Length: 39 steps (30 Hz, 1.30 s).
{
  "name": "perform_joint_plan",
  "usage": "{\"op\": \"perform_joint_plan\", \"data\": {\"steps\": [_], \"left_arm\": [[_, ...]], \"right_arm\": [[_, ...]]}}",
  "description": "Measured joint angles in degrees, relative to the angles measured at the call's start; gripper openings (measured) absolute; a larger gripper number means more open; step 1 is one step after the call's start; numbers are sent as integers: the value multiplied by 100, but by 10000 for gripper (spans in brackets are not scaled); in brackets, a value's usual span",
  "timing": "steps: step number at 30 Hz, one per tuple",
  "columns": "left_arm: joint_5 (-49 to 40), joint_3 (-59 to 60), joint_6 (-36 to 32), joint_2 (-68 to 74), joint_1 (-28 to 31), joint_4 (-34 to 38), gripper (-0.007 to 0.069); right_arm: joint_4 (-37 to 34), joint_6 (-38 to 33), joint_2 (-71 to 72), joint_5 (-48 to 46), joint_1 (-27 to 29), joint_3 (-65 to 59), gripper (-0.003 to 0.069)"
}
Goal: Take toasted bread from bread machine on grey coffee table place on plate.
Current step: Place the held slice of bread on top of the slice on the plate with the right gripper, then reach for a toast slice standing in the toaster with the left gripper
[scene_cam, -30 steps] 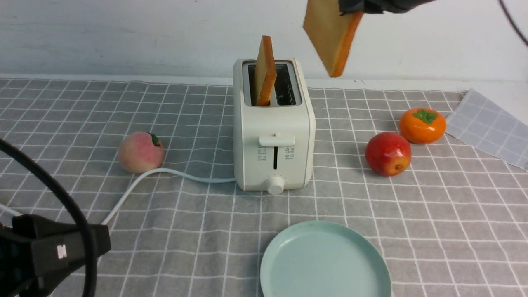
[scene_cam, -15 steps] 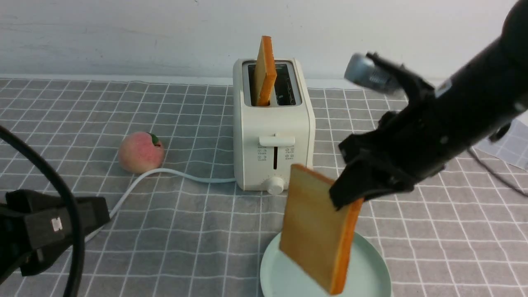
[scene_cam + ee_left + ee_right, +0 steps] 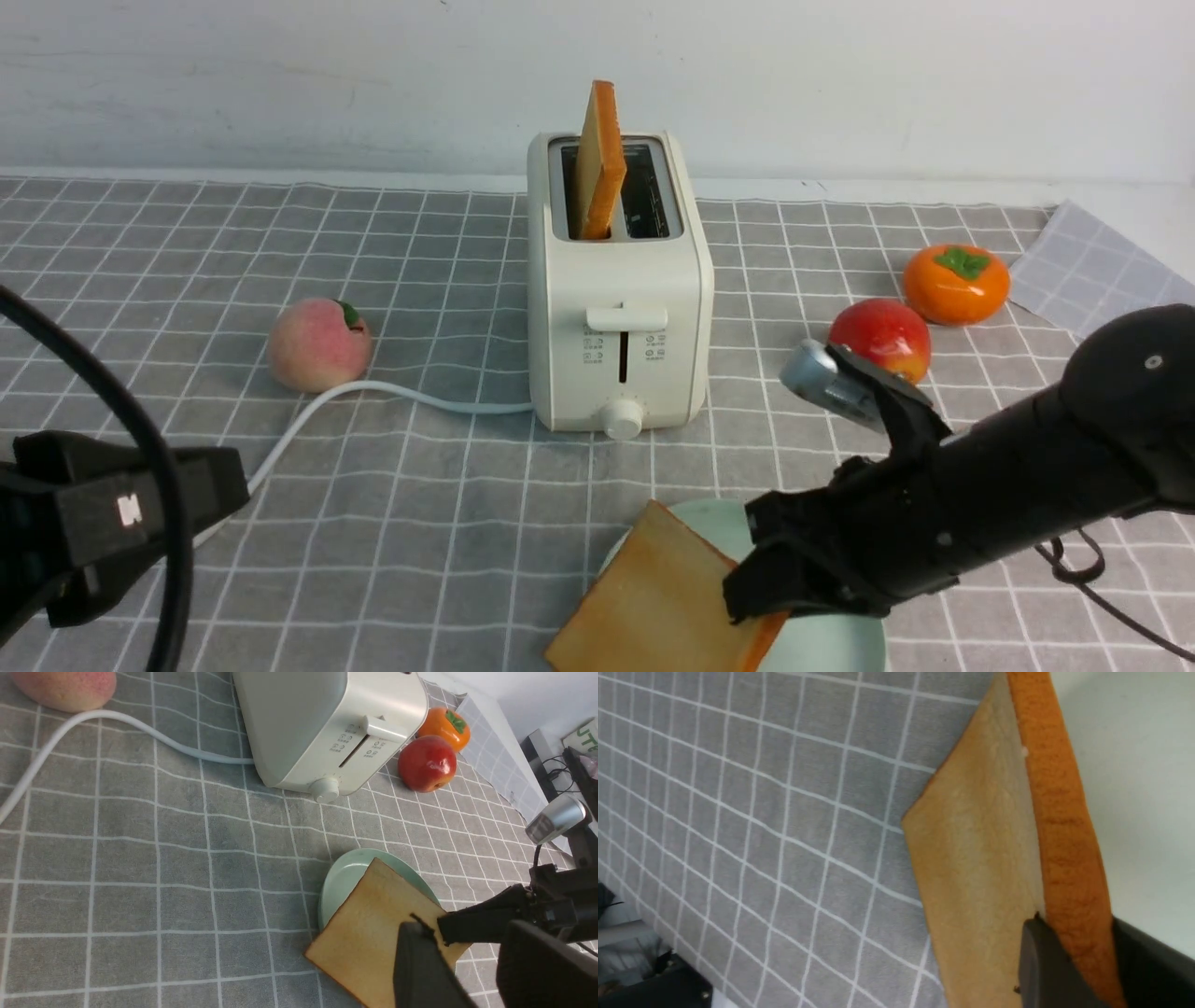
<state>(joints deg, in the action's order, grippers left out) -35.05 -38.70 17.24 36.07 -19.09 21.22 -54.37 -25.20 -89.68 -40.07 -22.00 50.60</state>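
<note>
The cream-white bread machine [image 3: 616,308] stands mid-back on the grey coffee table [image 3: 420,523]. One slice of toasted bread [image 3: 597,163] stands in its left slot; the right slot is empty. My right gripper [image 3: 756,597] is shut on the second slice [image 3: 653,597] by its crust edge [image 3: 1064,858]. It holds the slice tilted low over the mint-green plate [image 3: 836,649], with a corner overhanging the plate's left rim [image 3: 341,882]. My left gripper [image 3: 472,975] is open and empty, well above the table at the front left, away from that slice [image 3: 373,924].
A peach [image 3: 317,343] lies left of the toaster beside the white power cord [image 3: 373,392]. A red apple [image 3: 880,336] and an orange persimmon [image 3: 956,283] sit to the right. A folded cloth edge [image 3: 1102,271] lies at the far right, with a white wall behind.
My right gripper has brought its slice from high above the toaster down to the plate and tilted it flatter. The left arm has barely moved.
</note>
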Motion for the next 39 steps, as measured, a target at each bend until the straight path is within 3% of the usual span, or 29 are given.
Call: {"op": "perform_joint_plan", "data": {"steps": [8,13,18,23,31,34,39], "left_arm": [[0,0,0,0,0,132,242],[-7,0,0,0,0,172,243],[61,0,-108,0,0,167,244],[310,-131,-835,192,0,161,244],[-9,-1766,-1175,2025,0,175,248],[-300,-2268,-1175,2637,0,169,258],[-709,-3717,-1096,3973,-6,169,338]], "right_arm": [[413,0,374,634,0,0,378],[503,0,903,888,0,0,471],[958,-6,1568,872,0,17,488],[1893,126,2165,20,0,531,488],[3462,1704,2529,-1878,0,1604,488],[3669,1966,2665,-2127,0,1607,488],[3789,2172,3133,-2333,0,1435,488]]}}
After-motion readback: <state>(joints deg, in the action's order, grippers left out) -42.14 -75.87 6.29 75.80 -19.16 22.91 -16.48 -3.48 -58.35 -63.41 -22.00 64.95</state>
